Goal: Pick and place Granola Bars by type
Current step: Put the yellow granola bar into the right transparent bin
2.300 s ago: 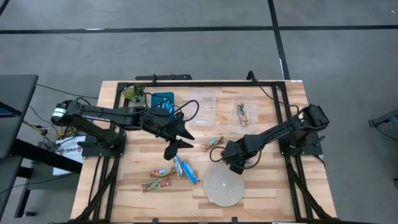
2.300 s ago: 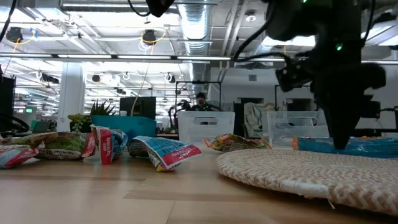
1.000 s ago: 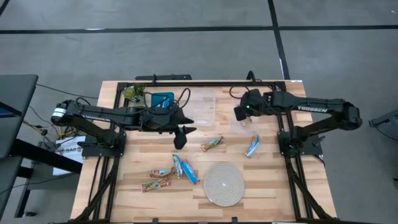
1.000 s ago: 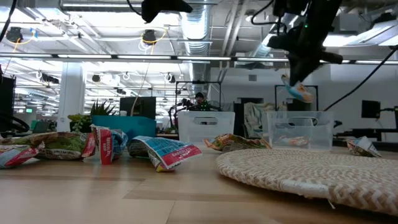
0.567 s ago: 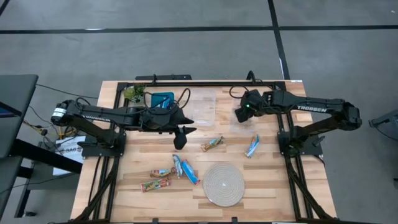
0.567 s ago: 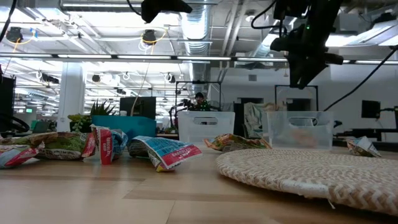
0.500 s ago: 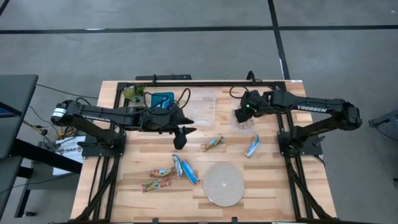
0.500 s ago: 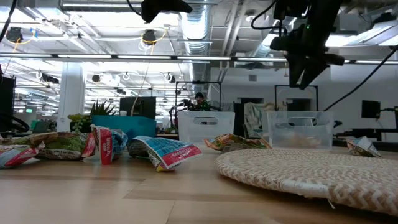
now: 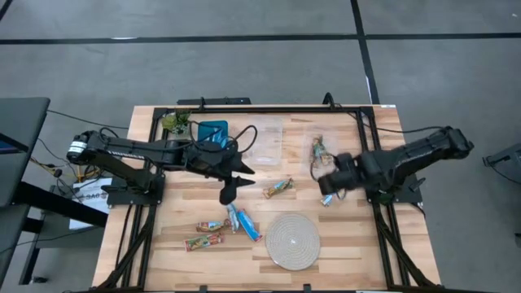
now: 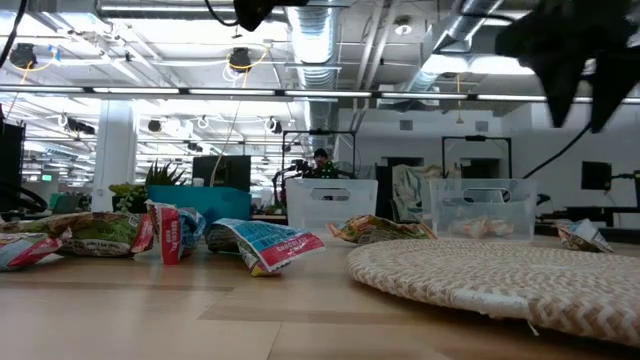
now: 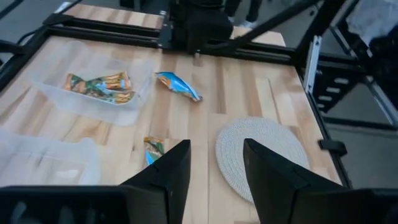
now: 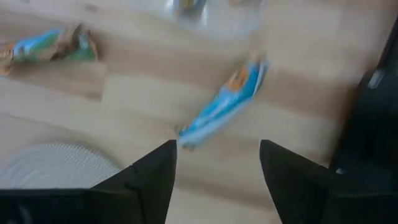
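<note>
Open-jawed and empty, the right claw (image 9: 330, 177) hangs over the wooden table (image 9: 163, 236) just above a blue bar (image 9: 328, 195) lying on the boards near the table's right side; its wrist camera looks down between two spread dark fingers (image 12: 152, 180) at that same bar (image 12: 224, 102). Across the table the left claw (image 9: 230, 189) hovers near the middle, its fingers (image 11: 165, 177) also apart with nothing between them, above a small heap of wrappers: two blue bars (image 9: 244, 224) beside two red-green-brown ones (image 9: 203, 234) towards the front left. A tan-gold bar (image 9: 278, 188) lies alone on the wood between the two claws. At the back, a clear tub (image 9: 319, 146) holds tan-gold bars (image 11: 99, 87), a second clear tub (image 9: 267, 138) stands to its left, and a teal bin (image 9: 210, 130) sits further left beside a small green plant (image 9: 172, 122). A round woven mat (image 9: 293, 241) rests at the front edge, clear of the bars. From table height the nearest wrappers (image 10: 265, 243) crowd the foreground, with an office hall and a person (image 10: 321, 160) behind.
</note>
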You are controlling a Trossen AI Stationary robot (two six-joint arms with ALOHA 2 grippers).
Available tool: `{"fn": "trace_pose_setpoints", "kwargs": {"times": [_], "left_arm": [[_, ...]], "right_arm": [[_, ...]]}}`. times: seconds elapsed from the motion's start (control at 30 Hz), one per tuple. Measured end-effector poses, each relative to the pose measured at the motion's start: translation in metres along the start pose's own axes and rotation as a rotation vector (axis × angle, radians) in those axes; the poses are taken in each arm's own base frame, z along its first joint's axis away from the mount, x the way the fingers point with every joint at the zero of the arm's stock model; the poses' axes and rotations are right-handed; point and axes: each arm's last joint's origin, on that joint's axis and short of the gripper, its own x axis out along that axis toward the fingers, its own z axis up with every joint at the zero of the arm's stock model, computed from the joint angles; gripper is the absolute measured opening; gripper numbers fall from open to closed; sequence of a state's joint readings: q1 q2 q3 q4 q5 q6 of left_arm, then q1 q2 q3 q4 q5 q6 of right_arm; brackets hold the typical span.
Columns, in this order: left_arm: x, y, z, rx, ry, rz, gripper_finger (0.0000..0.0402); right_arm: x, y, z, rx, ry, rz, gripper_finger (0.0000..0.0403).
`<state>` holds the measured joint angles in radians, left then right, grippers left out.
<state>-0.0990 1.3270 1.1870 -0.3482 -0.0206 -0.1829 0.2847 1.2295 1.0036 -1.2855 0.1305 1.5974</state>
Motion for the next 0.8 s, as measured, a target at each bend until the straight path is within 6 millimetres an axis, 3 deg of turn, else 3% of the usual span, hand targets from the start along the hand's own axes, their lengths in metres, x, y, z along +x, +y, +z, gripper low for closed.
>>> {"fn": "trace_pose_setpoints", "kwargs": {"times": [0.13, 0.3, 0.6, 0.8], "left_arm": [[0.000, -0.001, -0.001, 0.034, 0.008, -0.016, 0.0122], [0.000, 0.000, -0.001, 0.057, 0.010, -0.016, 0.0111], [0.000, 0.000, -0.005, 0.095, 0.051, -0.026, 0.0110], [0.000, -0.001, -0.007, 0.128, 0.082, -0.063, 0.0110]], "right_arm": [[0.013, 0.003, -0.022, 0.130, 0.004, -0.012, 0.0226], [0.037, 0.017, -0.029, 0.197, 0.000, -0.033, 0.0226], [0.086, 0.034, -0.009, 0.276, -0.007, -0.244, 0.0225], [0.116, 0.048, 0.008, 0.224, 0.105, -0.261, 0.0225]]}}
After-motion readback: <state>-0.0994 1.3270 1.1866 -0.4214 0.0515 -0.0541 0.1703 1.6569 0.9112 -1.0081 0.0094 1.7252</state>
